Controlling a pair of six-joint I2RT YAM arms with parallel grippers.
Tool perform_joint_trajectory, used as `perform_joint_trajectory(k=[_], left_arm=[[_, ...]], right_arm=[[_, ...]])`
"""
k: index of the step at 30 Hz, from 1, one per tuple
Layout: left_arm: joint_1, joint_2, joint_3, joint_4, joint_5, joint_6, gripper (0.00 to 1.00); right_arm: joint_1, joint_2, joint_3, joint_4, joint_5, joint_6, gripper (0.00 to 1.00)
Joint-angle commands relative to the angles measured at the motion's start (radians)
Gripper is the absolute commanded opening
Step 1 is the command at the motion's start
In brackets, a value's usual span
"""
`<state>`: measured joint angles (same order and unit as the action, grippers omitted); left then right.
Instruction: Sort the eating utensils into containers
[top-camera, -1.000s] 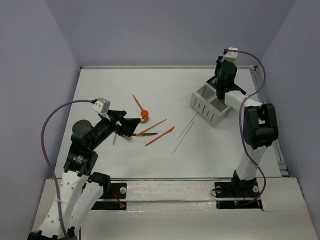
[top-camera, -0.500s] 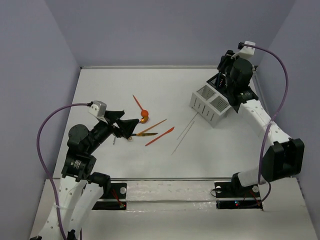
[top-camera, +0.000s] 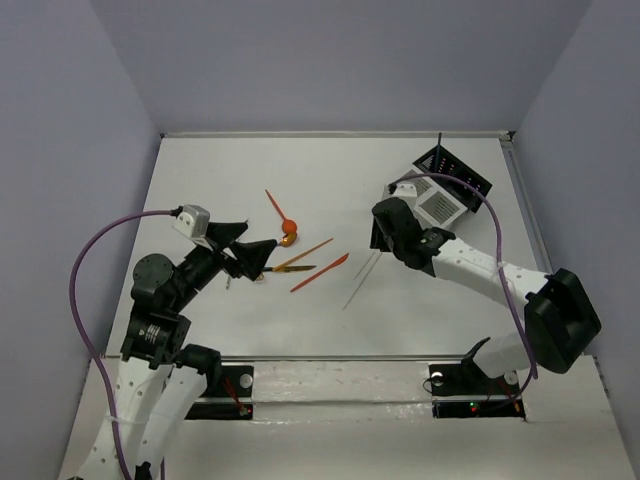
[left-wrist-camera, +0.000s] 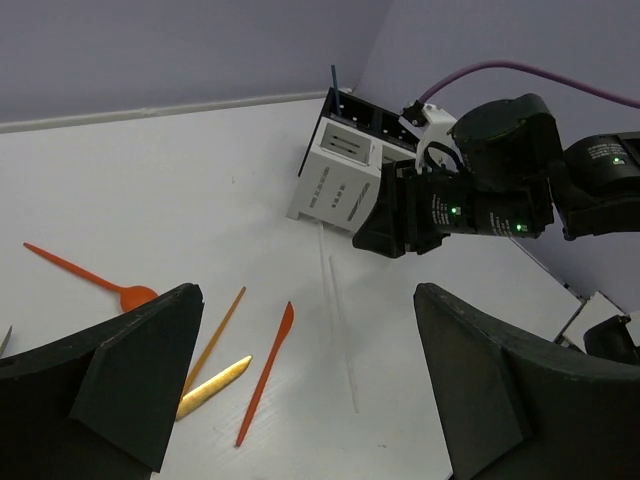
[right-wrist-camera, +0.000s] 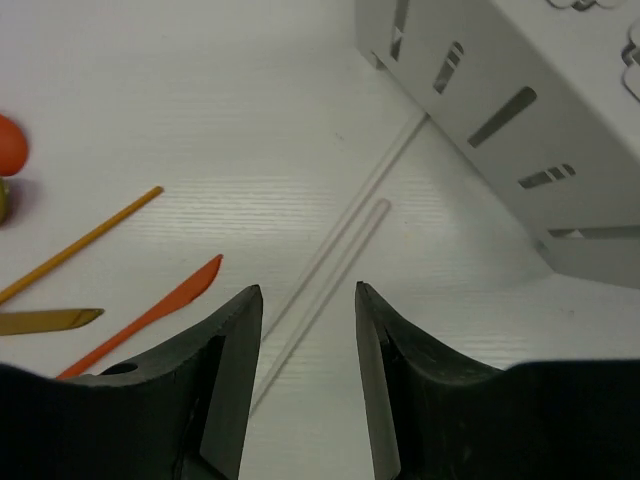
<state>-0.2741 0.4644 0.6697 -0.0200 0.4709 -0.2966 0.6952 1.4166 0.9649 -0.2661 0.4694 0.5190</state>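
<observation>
Orange-red, gold-brown and clear utensils lie mid-table: a round-bowled spoon (top-camera: 288, 236) (left-wrist-camera: 135, 296), an orange knife (top-camera: 320, 272) (left-wrist-camera: 265, 372) (right-wrist-camera: 150, 315), a thin brown stick (top-camera: 303, 253) (left-wrist-camera: 215, 335), a gold knife (top-camera: 293, 269) (left-wrist-camera: 213, 386) and two clear sticks (top-camera: 365, 265) (left-wrist-camera: 338, 310) (right-wrist-camera: 340, 250). The white slatted caddy (top-camera: 437, 205) (left-wrist-camera: 340, 180) (right-wrist-camera: 520, 110) joins the black box (top-camera: 455, 170). My left gripper (top-camera: 255, 250) (left-wrist-camera: 308, 297) is open and empty, left of the pile. My right gripper (top-camera: 378, 240) (right-wrist-camera: 308, 292) is open and empty, low over the clear sticks, beside the caddy.
A dark thin utensil (top-camera: 440, 150) stands upright in the black box. A small grey piece (top-camera: 228, 280) lies under the left gripper. Grey-purple walls enclose the white table on three sides. The right arm (left-wrist-camera: 500, 195) stretches across in front of the caddy.
The right arm has swung from above the containers down to the table left of the caddy, now over the clear sticks. The left arm has barely moved.
</observation>
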Motion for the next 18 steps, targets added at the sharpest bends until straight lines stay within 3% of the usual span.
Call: perform_joint_trajectory(k=[1,18], left_arm=[[-0.005,-0.015,0.022,0.032,0.021,0.008,0.99],[-0.024,-0.015,0.021,0.034,0.031,0.005,0.99]], right_arm=[[-0.005,0.022,-0.005,-0.065,0.089,0.121,0.47],[-0.005,0.280,0.041,-0.042,0.035,0.161,0.40]])
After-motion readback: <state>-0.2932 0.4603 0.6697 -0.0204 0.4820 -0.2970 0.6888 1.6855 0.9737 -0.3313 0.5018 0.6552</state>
